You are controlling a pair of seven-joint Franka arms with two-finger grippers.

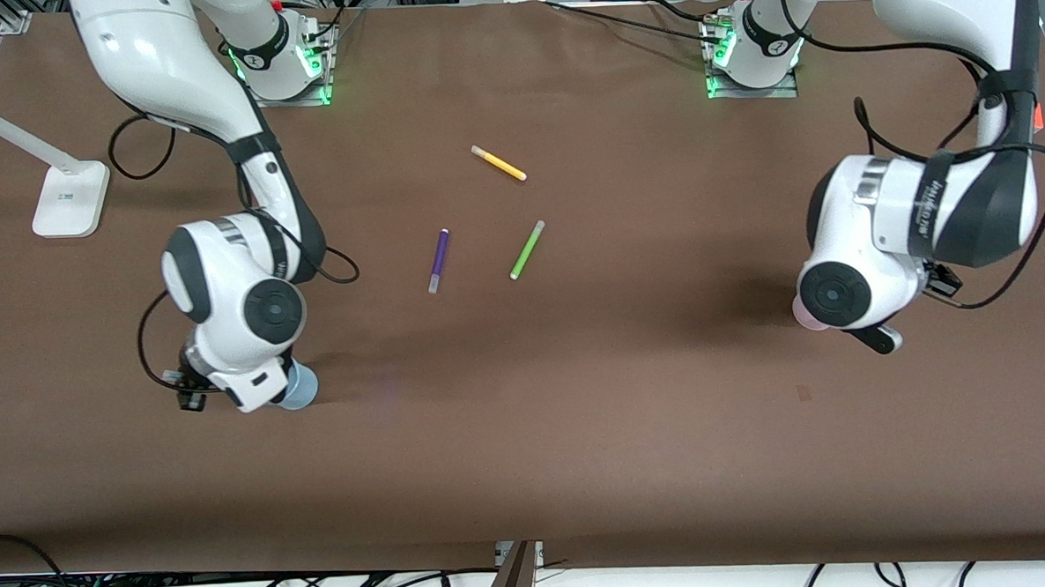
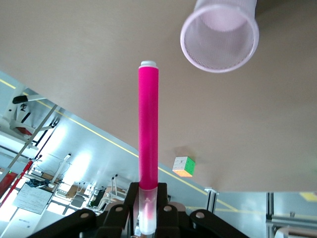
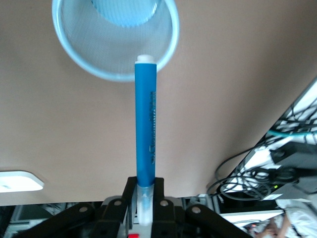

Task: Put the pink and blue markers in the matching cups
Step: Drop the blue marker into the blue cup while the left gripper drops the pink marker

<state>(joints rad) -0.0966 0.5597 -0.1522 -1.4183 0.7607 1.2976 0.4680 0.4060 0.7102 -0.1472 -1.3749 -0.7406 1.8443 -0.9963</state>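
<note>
Right now I read 2 loaded grippers. Starting at the right arm's end of the table, my right gripper (image 3: 146, 208) is clenched on the pale cap of the blue marker (image 3: 146, 124), which slants downward. Its tip hangs over the rim of the blue cup (image 1: 301, 387), not inside the cup's mouth as far as I can tell. That cup stands upright on the brown table (image 1: 581, 432).

Near the table's middle lie 3 loose markers, well apart from both cups: a purple marker (image 1: 438, 260), a yellow marker (image 1: 498, 163) farther from the front camera, and a green marker (image 1: 527, 250).

At the left arm's end, my left gripper (image 2: 147, 218) grips the pink marker (image 2: 148, 129) by its pale cap. The marker's tip hangs just beside the pink cup (image 2: 220, 37), clear of its rim.
</note>
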